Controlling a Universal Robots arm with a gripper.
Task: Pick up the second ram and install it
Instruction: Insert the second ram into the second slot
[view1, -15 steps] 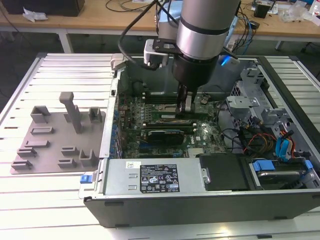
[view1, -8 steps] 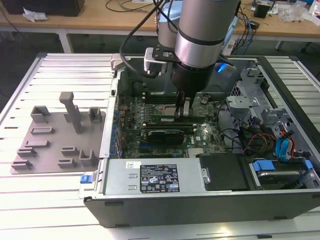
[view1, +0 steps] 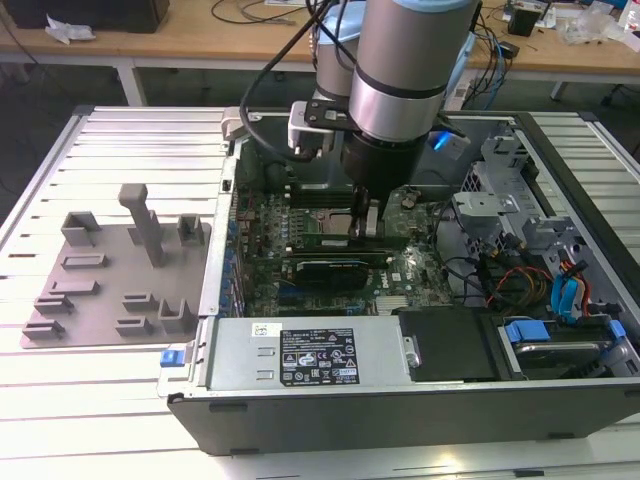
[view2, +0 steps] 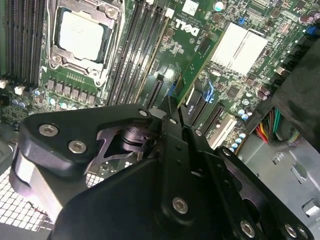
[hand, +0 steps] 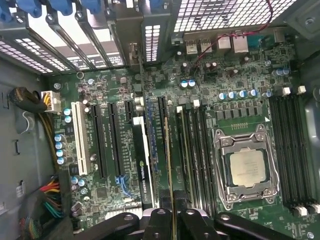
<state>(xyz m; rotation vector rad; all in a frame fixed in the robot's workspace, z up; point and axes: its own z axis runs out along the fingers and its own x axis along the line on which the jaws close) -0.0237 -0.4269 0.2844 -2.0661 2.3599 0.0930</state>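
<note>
My gripper (view1: 365, 222) hangs inside the open computer case, low over the motherboard (view1: 270, 250). Its fingers are shut on the second ram (hand: 167, 165), a thin dark green stick seen edge-on in both wrist views (view2: 200, 60). The stick runs out from between the fingertips (hand: 159, 216) and hovers along the memory slots (hand: 192, 150), between them and the long expansion slots. The CPU socket (hand: 248, 167) with its silver chip lies just beyond those slots. I cannot tell whether the stick touches a slot.
A black graphics card (view1: 325, 270) lies just in front of the gripper. The power supply (view1: 300, 355) and drive bays with cables (view1: 560, 285) line the case's near and right sides. A grey holder tray (view1: 110, 270) sits on the table at the exterior view's left.
</note>
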